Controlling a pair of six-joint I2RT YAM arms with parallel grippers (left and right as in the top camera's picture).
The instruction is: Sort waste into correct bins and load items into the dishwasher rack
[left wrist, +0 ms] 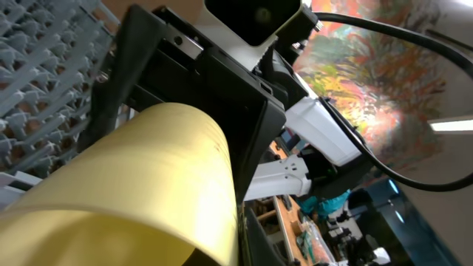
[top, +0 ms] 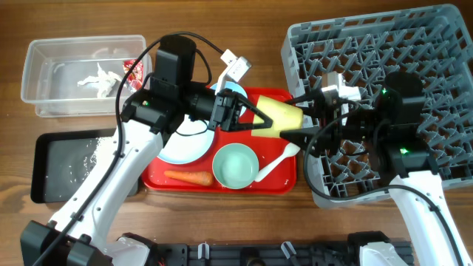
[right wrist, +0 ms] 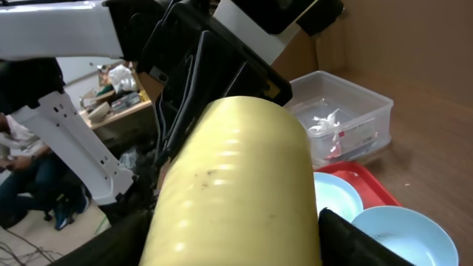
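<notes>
Left fingers (top: 250, 114) pinched almost fully together on the near end of the small yellow cup (top: 279, 118), which lies on its side in the air over the right half of the red tray (top: 159, 179). Right fingers (top: 294, 134) stand wide, one on each side of the cup's far end. The right wrist view shows them flanking the cup wall, but I cannot tell whether they actually press on it. The two arms meet nose to nose across the cup, leaving little free room between them. Under the cup, on the tray: pale mint-green bowl (top: 235, 166), upright. The white plastic spoon (top: 277, 162) lies just beside the bowl, running toward the tray's right edge. Light blue plate (top: 181, 144) to the left, partly under the left arm. Small orange carrot (top: 188, 178) along the tray's front edge. The dishwasher rack (top: 443, 44) sits just right of the tray, the right arm reaching over its front-left part. Its far and right cells are uncovered. At far left, well apart from the tray, is the clear tub (top: 37, 74), holding the crumpled white napkin (top: 100, 77) and the red-and-white wrapper (top: 134, 70). In front of it is the black tray (top: 52, 170), with pale crumbs (top: 89, 151) scattered inside. The bench (top: 74, 22) is brown wood grain. Left wrist view: colourful painted wall (left wrist: 384, 66) behind the arms.
</notes>
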